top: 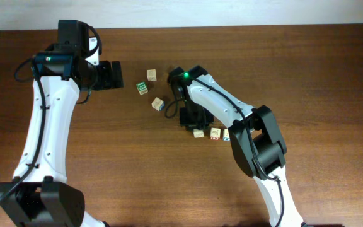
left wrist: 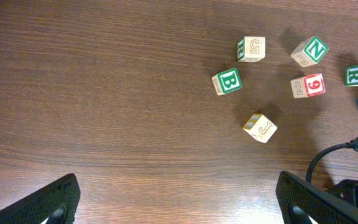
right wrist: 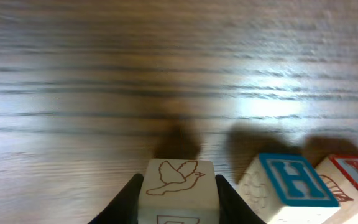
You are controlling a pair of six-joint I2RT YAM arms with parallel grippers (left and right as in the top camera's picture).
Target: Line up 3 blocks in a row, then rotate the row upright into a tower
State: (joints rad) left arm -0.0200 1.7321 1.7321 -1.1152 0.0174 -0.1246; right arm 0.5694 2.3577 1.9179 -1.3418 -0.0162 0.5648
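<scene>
Overhead view: the right gripper [top: 193,123] sits low over the brown wooden table [top: 333,75]. Its own wrist housing covers the fingertips, so the grip cannot be read here. A plain tan wooden cube [top: 198,133] shows at the gripper's lower edge. It is first in a short row with a pale cube with red-orange print [top: 215,133] and a pale cube with blue print [top: 226,134], the last tight against the right forearm. The print is too small to read. The left gripper [top: 113,75] hangs well apart at upper left.

Left wrist view: the left fingers [left wrist: 48,202] stand spread at the bottom corners, released, with bare table between them. Loose cubes lie ahead, among them a green-faced B cube [left wrist: 227,81], a green-faced N cube [left wrist: 309,51] and a red-faced 9 cube [left wrist: 307,86]. Two more are cut off at the right edge, and a black cable [left wrist: 328,155] loops in front.

Right wrist view: the plain tan wooden cube [right wrist: 179,183], here showing a brown bird outline, sits between the right fingers [right wrist: 124,202]. They meet both its sides with no visible gap, clenched on it. Its lower face is cropped. The pale cube with blue print [right wrist: 291,186], showing an H, stands just beside it. The pale cube with red-orange print [right wrist: 353,180] is cut off at the corner. The far table is blurred.
</scene>
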